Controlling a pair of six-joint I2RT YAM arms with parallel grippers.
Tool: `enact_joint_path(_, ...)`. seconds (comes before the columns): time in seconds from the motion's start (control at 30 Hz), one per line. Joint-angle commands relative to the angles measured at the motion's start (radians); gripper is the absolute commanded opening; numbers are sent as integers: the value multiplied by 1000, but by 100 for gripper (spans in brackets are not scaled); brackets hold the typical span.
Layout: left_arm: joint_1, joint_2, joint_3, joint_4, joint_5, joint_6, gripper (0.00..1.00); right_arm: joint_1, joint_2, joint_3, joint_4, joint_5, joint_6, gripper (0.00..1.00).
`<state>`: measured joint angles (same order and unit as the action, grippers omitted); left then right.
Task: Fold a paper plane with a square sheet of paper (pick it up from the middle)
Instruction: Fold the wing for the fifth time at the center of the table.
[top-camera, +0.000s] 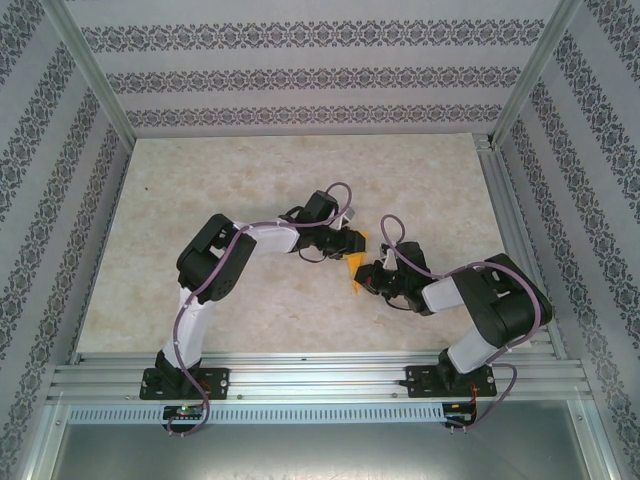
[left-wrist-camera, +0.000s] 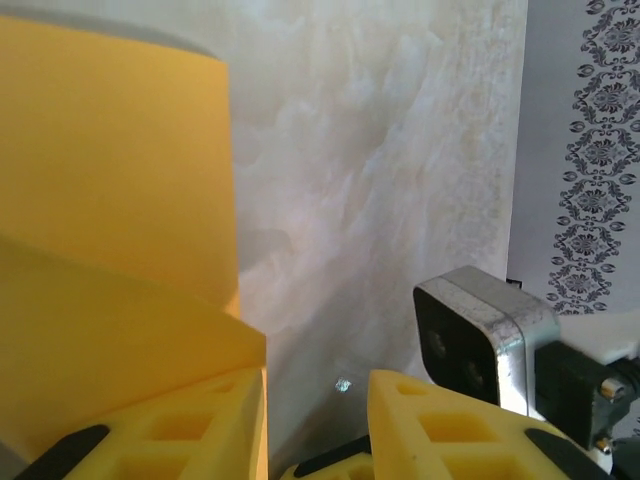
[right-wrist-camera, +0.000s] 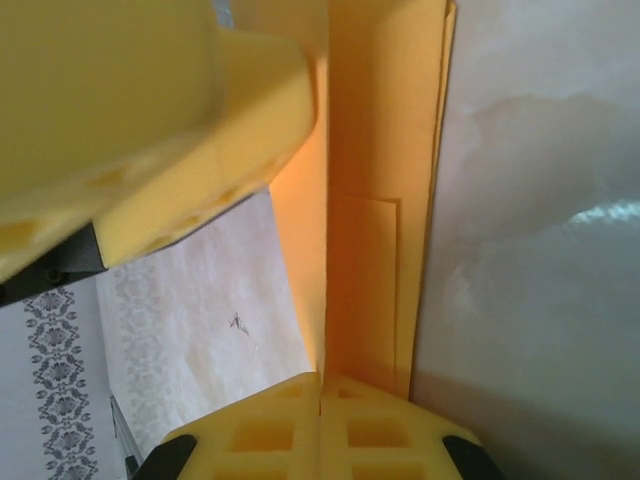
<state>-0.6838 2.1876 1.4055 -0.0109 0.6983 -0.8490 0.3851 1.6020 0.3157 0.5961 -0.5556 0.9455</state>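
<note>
The paper plane is orange-yellow paper folded into a narrow, layered strip. It rises straight out of my right gripper, whose jaws are shut on its lower edge. From above, the paper shows as a small orange patch where both grippers meet mid-table, the right gripper just right of its lower end. My left gripper is open, with bare table showing through the gap. A broad flap of the paper lies against the outside of its left finger. The same gripper sits just beside the paper.
The beige marbled table stretches around both arms, walled by patterned panels and aluminium rails at the near edge. The right wrist's camera housing sits close beside my left gripper. A left finger crowds the paper's upper left.
</note>
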Motion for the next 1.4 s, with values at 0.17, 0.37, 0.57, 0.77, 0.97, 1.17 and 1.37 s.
enact_joint_path(0.17, -13, 58, 16, -22, -44, 1, 32, 22, -130, 20, -243, 89, -107, 13)
enact_joint_path(0.37, -14, 57, 38, -61, -56, 14, 31, 72, -249, 138, -581, 244, -234, 31)
enact_joint_path(0.57, -14, 55, 41, -55, -52, 13, 31, 103, -227, 184, -648, 294, -241, 48)
enact_joint_path(0.77, -14, 55, 39, -55, -46, 14, 31, 110, -187, 216, -666, 294, -252, 42)
enact_joint_path(0.97, -13, 54, 42, -49, -38, 13, 31, 109, -147, 229, -682, 306, -255, 32)
enact_joint_path(1.17, -13, 53, 46, -59, -38, 18, 31, 110, -120, 237, -711, 327, -263, 22)
enact_joint_path(1.37, -13, 58, 44, -62, -39, 20, 31, 109, -98, 225, -705, 326, -259, 17)
